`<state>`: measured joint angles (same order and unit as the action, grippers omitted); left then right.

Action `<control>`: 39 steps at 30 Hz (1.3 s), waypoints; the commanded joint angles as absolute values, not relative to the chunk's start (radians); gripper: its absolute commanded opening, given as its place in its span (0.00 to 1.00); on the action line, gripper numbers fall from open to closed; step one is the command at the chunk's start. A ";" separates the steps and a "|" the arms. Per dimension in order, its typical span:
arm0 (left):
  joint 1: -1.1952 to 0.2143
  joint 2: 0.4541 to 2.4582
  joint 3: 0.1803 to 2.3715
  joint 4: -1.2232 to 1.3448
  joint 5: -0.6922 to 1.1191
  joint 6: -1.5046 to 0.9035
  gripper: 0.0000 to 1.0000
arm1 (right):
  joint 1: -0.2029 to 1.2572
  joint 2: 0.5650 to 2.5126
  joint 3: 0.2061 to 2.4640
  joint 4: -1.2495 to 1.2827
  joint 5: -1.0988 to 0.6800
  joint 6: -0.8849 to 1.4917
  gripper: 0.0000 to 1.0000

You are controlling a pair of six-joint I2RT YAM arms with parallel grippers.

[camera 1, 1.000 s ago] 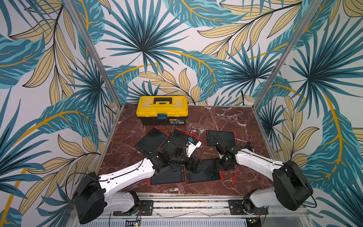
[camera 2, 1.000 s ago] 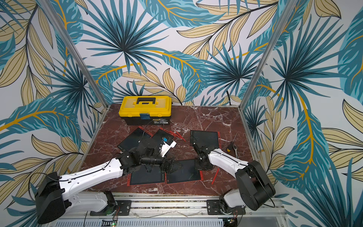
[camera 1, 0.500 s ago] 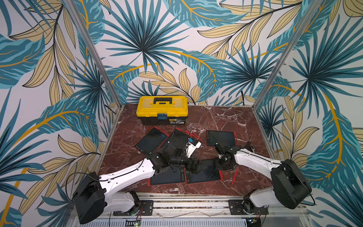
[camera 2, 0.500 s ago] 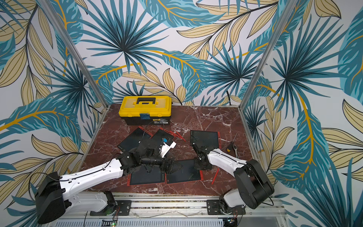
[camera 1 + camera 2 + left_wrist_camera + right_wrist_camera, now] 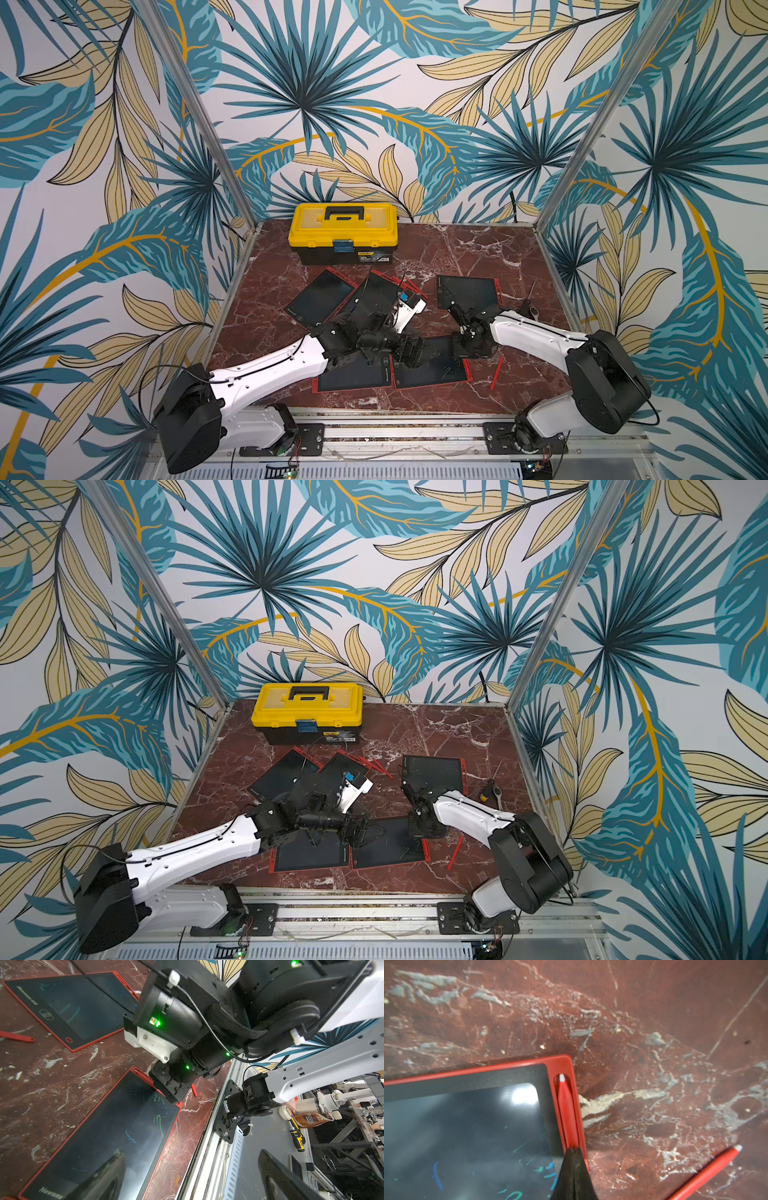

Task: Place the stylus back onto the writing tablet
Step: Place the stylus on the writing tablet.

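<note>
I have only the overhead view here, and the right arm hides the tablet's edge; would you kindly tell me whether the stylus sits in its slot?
Observer: Yes. The right wrist view shows the stylus lying lengthwise in the slot of the writing tablet, in its red frame, white tip toward the corner.
Operator: Thank you. What is the right claw doing?
Observer: The right claw is shut, its tip on the stylus's rear end; whether it is pinching or pressing, I cannot tell.
Operator: And the left claw?
Observer: The left wrist view shows the left claw wide open and empty.
</note>
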<state>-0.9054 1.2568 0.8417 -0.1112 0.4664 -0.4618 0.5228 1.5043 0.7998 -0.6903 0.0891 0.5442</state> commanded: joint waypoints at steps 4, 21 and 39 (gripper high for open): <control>-0.908 1.236 0.821 -0.094 0.461 -0.464 1.00 | 0.541 1.552 0.794 -0.714 0.107 0.585 0.00; -0.908 1.243 0.825 -0.093 0.465 -0.467 1.00 | 0.559 1.570 0.738 -0.609 0.148 0.749 0.00; -0.907 1.259 0.863 -0.153 0.355 -0.505 1.00 | 0.558 1.222 0.649 -0.564 0.227 0.849 0.15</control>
